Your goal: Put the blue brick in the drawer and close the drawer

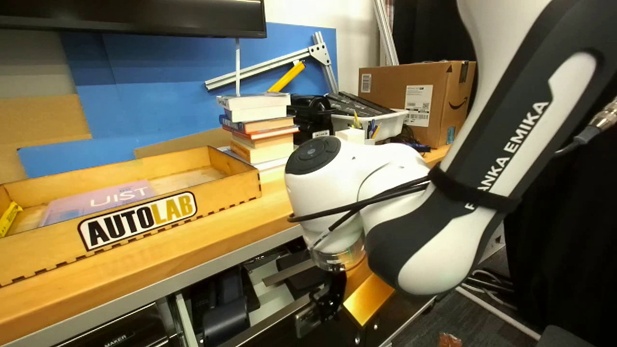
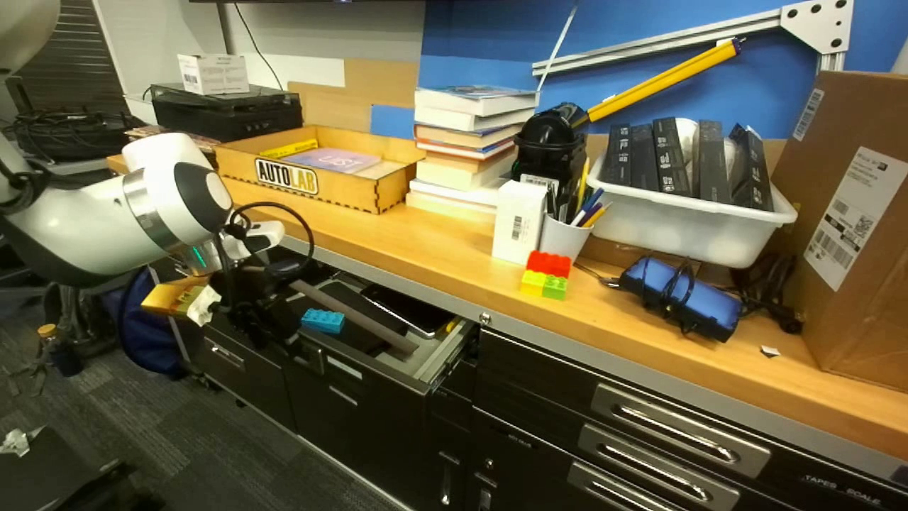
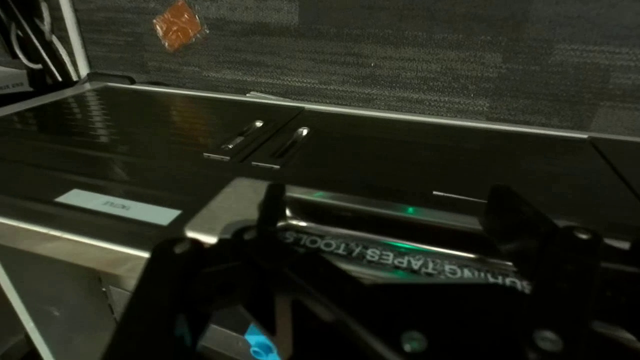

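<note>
Spread wide and holding nothing that shows, the black jointed gripper [image 3: 386, 200] hangs lower than the wooden tabletop [image 2: 397, 227], just outside the black front of the wide, shallow, grey-sided metal drawer [image 2: 443, 355], which juts out underneath. That placing decides the coming move: from the outer face, a push inward, under the tabletop, should close the drawer. Between the fingers, in the wrist view, runs the long silver metal handle [image 3: 360, 235]; whether either finger touches it cannot be told. The light-blue, studded, rectangular brick [image 2: 323, 321] already lies inside the drawer, just behind its front: near the gripper, but on the far side of that wall. Its long axis runs roughly along the front, a little askew.
</note>
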Available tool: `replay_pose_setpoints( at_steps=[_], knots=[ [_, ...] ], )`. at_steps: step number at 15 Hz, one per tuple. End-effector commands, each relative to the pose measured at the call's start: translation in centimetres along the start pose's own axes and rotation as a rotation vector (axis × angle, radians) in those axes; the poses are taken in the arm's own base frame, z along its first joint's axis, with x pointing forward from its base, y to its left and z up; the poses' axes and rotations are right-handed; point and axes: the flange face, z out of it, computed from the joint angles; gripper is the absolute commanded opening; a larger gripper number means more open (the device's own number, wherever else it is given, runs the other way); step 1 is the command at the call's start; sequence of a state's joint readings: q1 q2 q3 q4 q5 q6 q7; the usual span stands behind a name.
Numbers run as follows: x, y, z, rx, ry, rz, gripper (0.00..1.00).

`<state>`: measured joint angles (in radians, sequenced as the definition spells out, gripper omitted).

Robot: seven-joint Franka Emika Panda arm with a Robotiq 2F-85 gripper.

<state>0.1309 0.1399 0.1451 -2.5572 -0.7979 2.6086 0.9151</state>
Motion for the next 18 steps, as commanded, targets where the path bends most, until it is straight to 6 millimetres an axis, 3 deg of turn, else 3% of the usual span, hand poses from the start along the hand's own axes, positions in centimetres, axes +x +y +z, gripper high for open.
replay_pose_setpoints(
  at_steps=[1, 10, 18],
  knots=[
    [3.5, -3.3, 0.0, 0.018, 0.060, 0.028, 1.00],
    [10.7, -9.4, -1.2, 0.072, 0.110, 0.056, 1.00],
    [14.6, -12.3, -2.3, 0.072, 0.166, 0.078, 1.00]
  ],
)
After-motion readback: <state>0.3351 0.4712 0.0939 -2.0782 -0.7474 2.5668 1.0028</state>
